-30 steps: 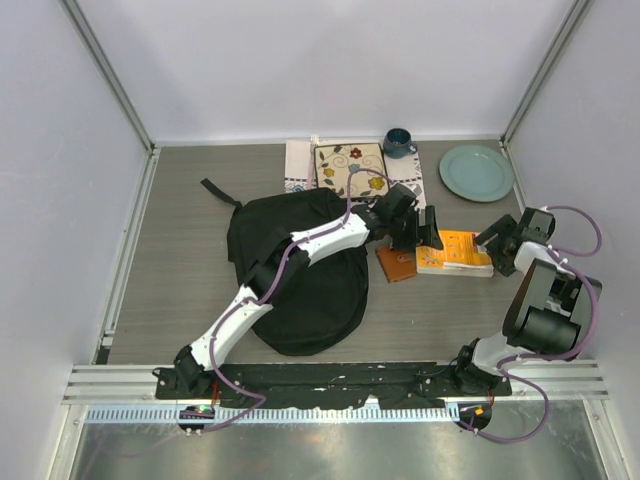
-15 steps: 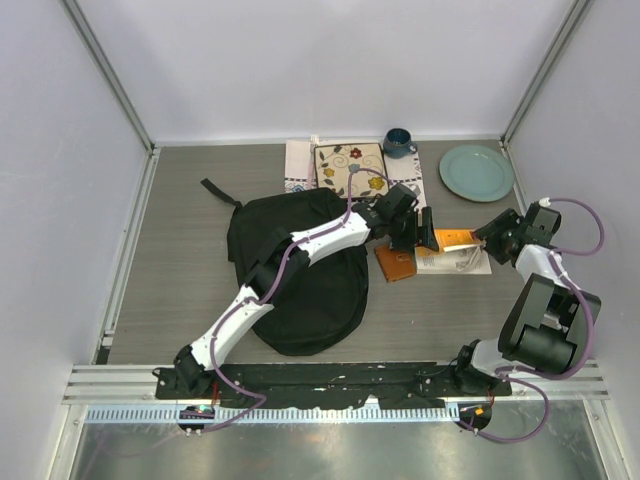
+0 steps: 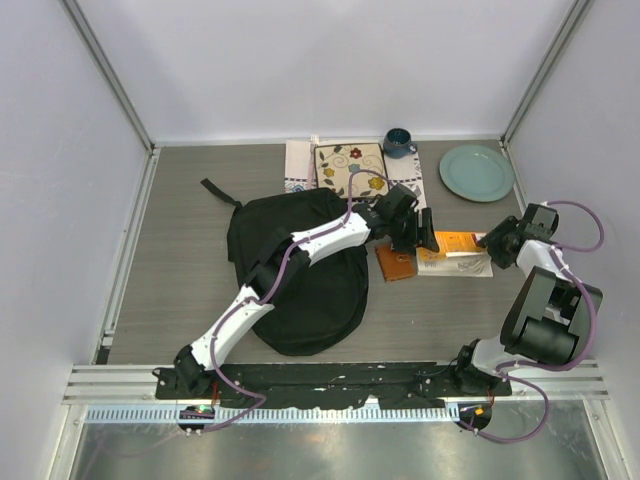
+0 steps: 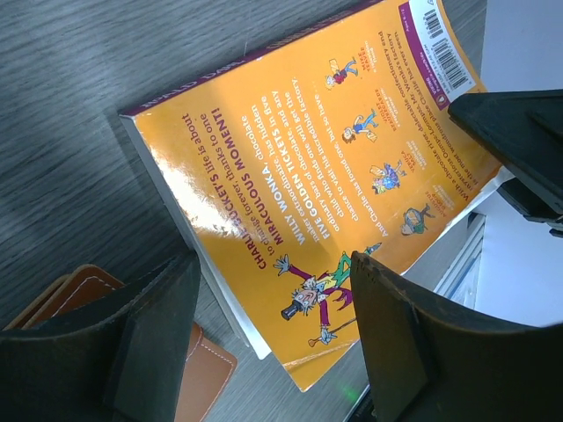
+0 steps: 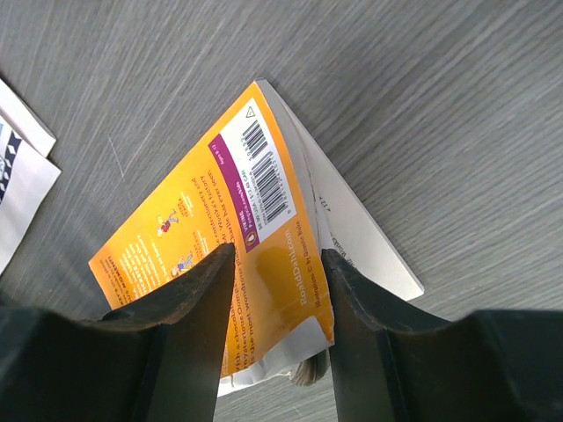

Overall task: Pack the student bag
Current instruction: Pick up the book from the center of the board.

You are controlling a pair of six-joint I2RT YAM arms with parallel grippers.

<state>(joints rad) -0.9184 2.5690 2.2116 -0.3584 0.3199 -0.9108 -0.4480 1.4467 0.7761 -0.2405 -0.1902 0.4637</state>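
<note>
On the counter (image 3: pixel 180 250) right of centre, an orange paperback (image 3: pixel 455 252) lies between two pairs of fingers, not yet gripped.
The left fingers (image 4: pixel 149 325) straddle its open-edge corner beside a brown wallet (image 3: pixel 396 264). The right fingers (image 5: pixel 176 325) are closing on the barcode end, where the cover lifts off the pages. The student bag (image 3: pixel 320 310) lies just left, under the left arm. Best to pinch cover and pages together so it won't fan.

Your green plate (image 3: pixel 476 172) at two o'clock on the grey table (image 3: pixel 180 230), dark mug (image 3: pixel 398 142) at one, floral mat (image 3: pixel 350 166) at twelve, orange book (image 3: pixel 455 243) at three, brown wallet (image 3: pixel 396 264) beside it.
</note>
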